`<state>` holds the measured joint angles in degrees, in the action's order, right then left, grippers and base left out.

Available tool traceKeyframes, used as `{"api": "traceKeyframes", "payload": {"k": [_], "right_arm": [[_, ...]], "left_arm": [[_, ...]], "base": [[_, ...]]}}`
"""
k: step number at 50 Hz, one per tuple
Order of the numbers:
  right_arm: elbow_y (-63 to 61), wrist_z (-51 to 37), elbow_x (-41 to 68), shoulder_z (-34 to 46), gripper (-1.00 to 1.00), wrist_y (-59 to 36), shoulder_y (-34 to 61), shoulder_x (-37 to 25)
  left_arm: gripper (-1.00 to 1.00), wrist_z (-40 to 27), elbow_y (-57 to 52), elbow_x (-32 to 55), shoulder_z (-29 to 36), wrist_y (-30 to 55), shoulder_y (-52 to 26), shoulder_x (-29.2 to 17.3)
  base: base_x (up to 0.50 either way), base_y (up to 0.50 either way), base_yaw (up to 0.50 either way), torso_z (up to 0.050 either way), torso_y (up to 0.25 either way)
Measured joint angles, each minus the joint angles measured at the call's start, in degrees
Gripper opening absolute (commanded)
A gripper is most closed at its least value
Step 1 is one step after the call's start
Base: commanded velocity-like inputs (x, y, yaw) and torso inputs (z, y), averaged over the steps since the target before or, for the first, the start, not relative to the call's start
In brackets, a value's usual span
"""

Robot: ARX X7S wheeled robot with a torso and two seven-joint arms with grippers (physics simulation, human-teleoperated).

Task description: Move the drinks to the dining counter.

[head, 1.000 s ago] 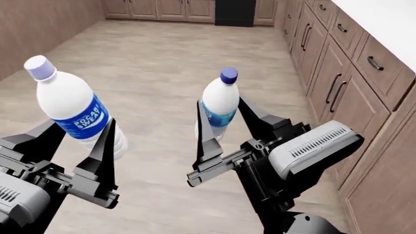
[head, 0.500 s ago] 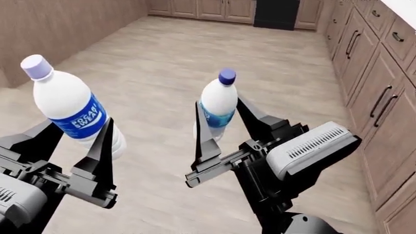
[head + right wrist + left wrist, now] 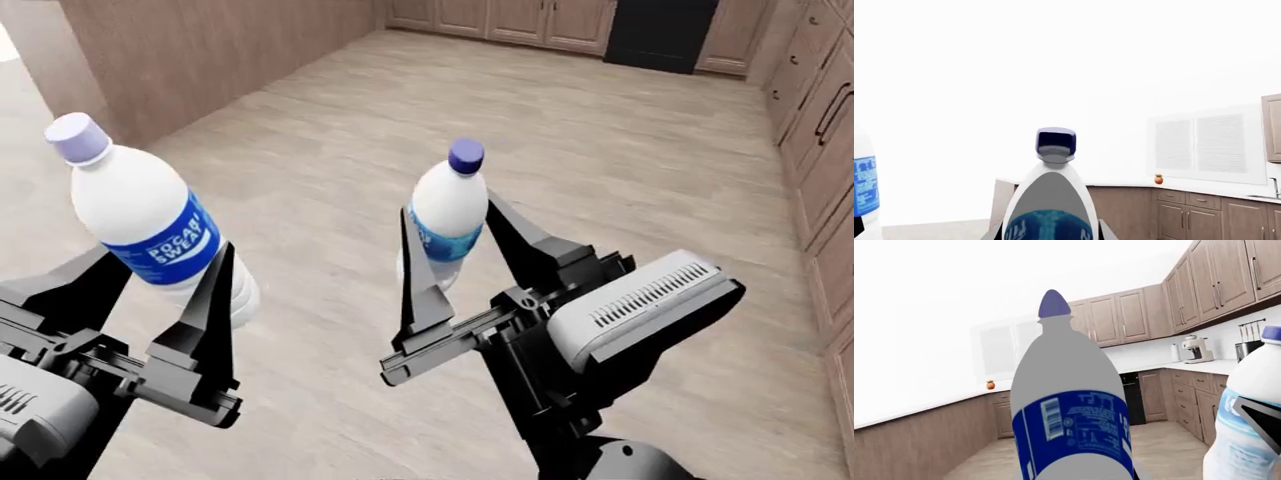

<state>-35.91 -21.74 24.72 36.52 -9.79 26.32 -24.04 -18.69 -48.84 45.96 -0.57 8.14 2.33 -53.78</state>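
The bigger milky-white drink (image 3: 140, 225), with a blue label and lilac cap, stands upright in my left gripper (image 3: 147, 290), which is shut on its lower body. It fills the left wrist view as a broad bottle (image 3: 1071, 410). The slimmer drink (image 3: 447, 215) with a dark blue cap is upright in my right gripper (image 3: 451, 240), shut on it; the same bottle (image 3: 1051, 200) rises between the fingers (image 3: 1104, 231) in the right wrist view. Both bottles hang above the floor, side by side and apart. The dining counter is in view.
Pale wooden floor (image 3: 534, 130) lies ahead. The wood-panelled side of a counter runs along the left, brown cabinets (image 3: 827, 130) along the right, a black appliance (image 3: 661, 30) at the far end. A worktop with a coffee machine (image 3: 1197, 349) shows in the left wrist view.
The head view has swung left: the right-hand cabinets slid toward the edge and the panelled counter side came in on the left. Both bottles stay held as before.
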Motion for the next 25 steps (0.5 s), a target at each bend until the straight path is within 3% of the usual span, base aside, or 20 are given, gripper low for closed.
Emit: {"api": "traceKeyframes", "payload": {"k": [25], "right_arm": [[0.18, -0.17, -0.61, 0.24, -1.0, 1.14, -0.15, -0.01]], "left_arm": [[-1.0, 0.01, 0.17, -0.17, 0.03, -0.23, 0.12, 0.05]], "base": [[-0.01, 0.02, 0.5, 0.0, 0.0]]}}
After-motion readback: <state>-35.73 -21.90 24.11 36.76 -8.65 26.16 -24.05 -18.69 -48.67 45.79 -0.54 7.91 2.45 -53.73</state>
